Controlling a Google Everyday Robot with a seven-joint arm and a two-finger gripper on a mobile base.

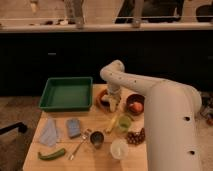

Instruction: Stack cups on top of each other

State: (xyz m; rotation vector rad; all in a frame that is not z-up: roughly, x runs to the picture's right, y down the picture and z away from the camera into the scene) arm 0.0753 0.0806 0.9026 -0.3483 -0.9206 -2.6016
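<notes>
One cup [124,123] near gripper [114,104], beside brown bowl [100,96]

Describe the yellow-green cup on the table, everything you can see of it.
The yellow-green cup is a small round tumbler, translucent, plastic by its look, standing upright and mouth up on the wooden table. No other cup is stacked with it. A brown bowl lies behind it, a yellow object close beside it, dark grapes just in front, and the dark metal cup stands apart nearer the camera. The gripper hangs behind it, over the table, not touching it.
</notes>
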